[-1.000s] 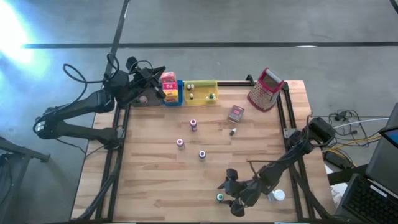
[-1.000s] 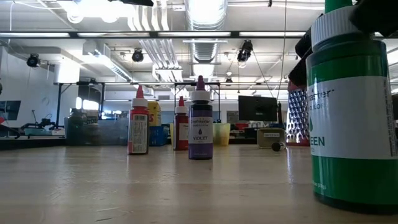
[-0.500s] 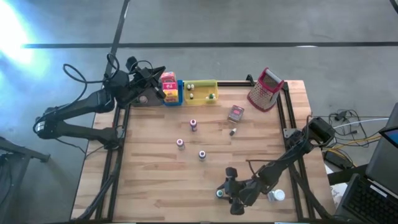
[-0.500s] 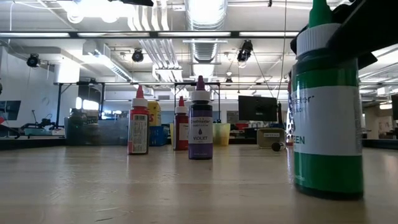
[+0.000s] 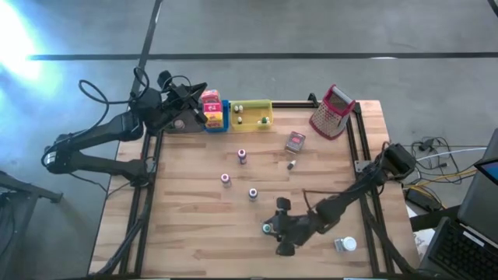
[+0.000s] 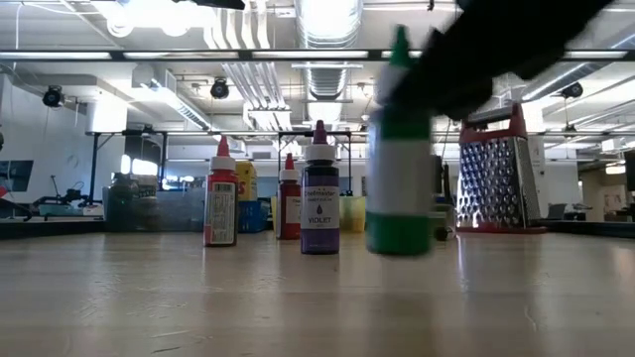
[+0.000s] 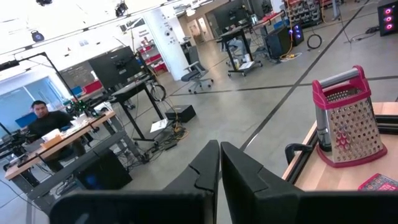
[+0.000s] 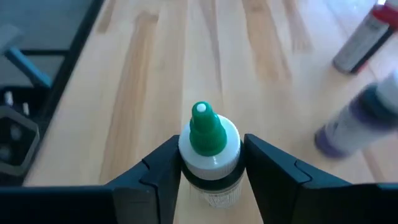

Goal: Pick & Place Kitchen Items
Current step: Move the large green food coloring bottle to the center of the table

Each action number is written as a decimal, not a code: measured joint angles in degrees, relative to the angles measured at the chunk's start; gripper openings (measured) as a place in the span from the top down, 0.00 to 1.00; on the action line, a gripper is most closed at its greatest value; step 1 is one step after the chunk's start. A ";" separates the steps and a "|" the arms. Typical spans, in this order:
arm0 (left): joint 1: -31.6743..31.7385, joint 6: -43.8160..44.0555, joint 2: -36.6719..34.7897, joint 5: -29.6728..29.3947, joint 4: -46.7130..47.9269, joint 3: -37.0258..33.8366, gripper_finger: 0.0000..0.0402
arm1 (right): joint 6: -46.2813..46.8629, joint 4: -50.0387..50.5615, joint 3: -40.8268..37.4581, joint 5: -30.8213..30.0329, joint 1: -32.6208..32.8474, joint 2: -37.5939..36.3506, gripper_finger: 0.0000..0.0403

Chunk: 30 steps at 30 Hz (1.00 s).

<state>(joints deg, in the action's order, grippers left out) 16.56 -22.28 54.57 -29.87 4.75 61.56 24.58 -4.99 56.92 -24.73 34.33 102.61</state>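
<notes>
One small green-capped bottle [image 8: 208, 158], light, rigid and probably slick plastic, sits pinched just under its cap by the right end effector [image 8: 208, 163] above the counter's [image 5: 194, 225] near edge, while the left end effector [image 7: 219, 177] waits closed by the trays.

Grey concrete floor [image 5: 311, 23], ceiling strip lights [image 6: 327, 15]

High view: overhead, angled down on the whole table [image 5: 194, 210]. Low view: tabletop level, facing the room. Left wrist view looks out from the far edge; right wrist view sits close above the green-capped bottle [image 8: 208, 155]. The grater [image 5: 332, 112] appears in high, low, left wrist views.
</notes>
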 joint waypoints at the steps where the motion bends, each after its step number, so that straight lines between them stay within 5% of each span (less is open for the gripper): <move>1: 0.02 0.00 -0.01 0.00 0.00 0.00 0.95 | -0.38 0.36 0.98 0.78 -1.08 -0.08 0.61; 11: 0.00 0.00 0.01 0.00 0.15 0.00 0.95 | -5.13 3.56 9.84 15.43 -12.03 -0.09 0.61; 16: 0.02 0.00 0.01 0.00 0.15 0.00 0.95 | -7.57 3.28 12.39 17.26 -16.40 0.47 0.62; 30: 0.00 0.00 0.78 -0.02 0.79 -0.04 0.95 | -12.81 3.61 25.51 29.14 -23.69 15.33 0.62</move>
<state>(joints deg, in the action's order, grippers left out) 16.56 -22.28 55.35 -29.89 5.54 61.52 11.77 -1.38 82.43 4.41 10.63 117.94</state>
